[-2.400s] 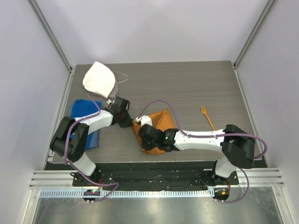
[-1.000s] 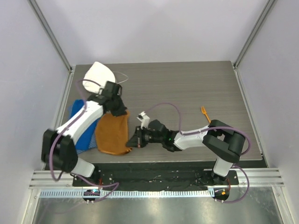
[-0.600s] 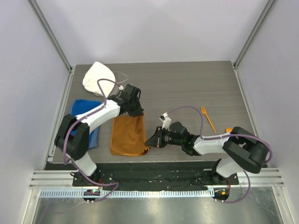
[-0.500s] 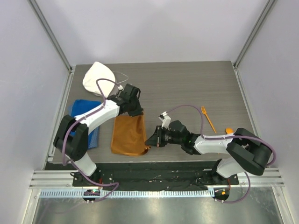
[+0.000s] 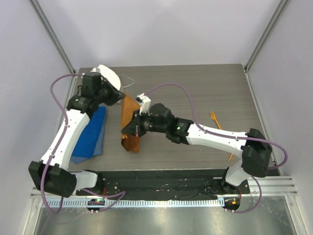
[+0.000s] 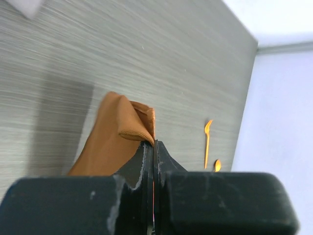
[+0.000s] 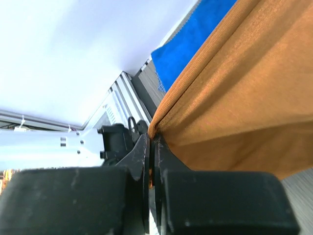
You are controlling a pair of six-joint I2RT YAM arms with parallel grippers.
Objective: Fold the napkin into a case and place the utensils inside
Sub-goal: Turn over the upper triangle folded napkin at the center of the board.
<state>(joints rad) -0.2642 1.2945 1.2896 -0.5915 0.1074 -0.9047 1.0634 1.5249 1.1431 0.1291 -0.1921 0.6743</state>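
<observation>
Both grips: your left gripper (image 6: 153,145) and right gripper (image 7: 151,139), fingers clamped on the napkin (image 5: 131,140)
Napkin: draped between them

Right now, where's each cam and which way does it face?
Top external: overhead behind the bases, looking down at the table; both arms show.
Left wrist: on the left gripper, looking across the table toward the fork; shut jaws show.
Right wrist: on the right gripper, looking toward the blue towel; shut jaws show.
All share the napkin.

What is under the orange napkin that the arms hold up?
Only bare gray table shows beneath the napkin, whose lower end hangs clear of it. Whatever the hanging cloth covers cannot be seen. The fork lies well apart.
</observation>
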